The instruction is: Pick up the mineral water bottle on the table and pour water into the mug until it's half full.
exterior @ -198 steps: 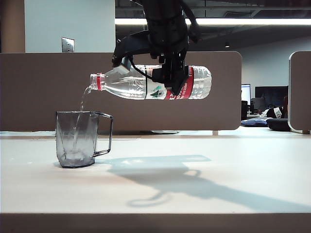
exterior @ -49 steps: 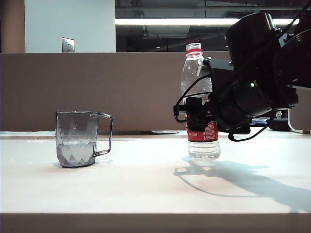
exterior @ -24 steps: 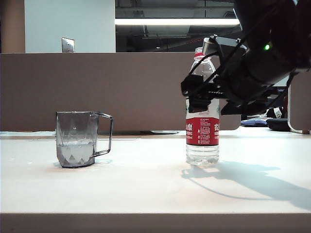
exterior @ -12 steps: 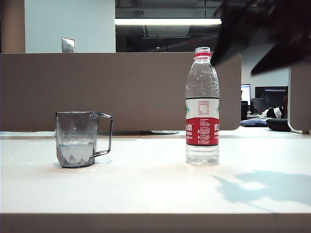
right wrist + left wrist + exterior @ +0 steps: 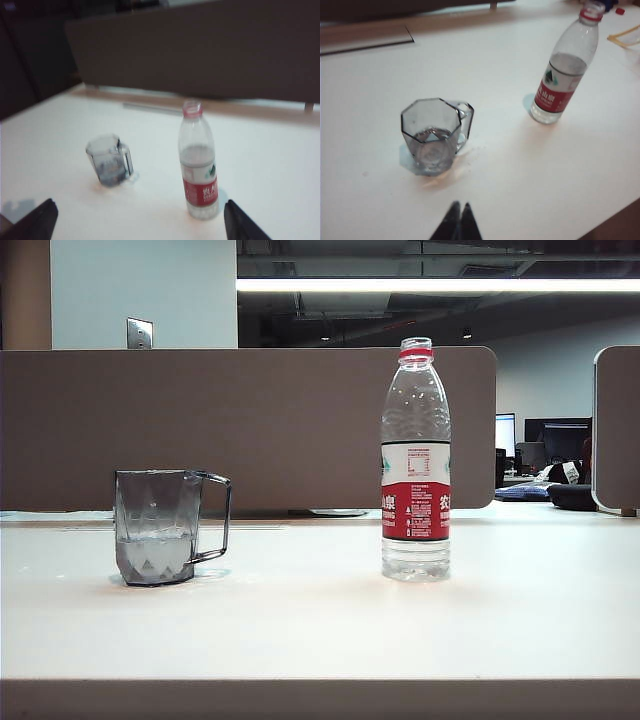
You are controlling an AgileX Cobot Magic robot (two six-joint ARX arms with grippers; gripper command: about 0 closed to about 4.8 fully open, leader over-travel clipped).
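Now the bottle stands upright on the surface, well apart from the mug, which holds water low down. Right tool spread wide and empty; left tool pressed together, near the mug. Judgement: retreat cleanly, avoid bumping either vessel.

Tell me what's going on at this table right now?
Nothing is being handled at this moment. The mineral water bottle stands upright and uncapped on the table, apart from the mug, which holds some water, somewhat under half full. The left claw hangs shut above the table near the mug. The right claw is open and empty, back from the bottle. Neither arm shows in the exterior view.
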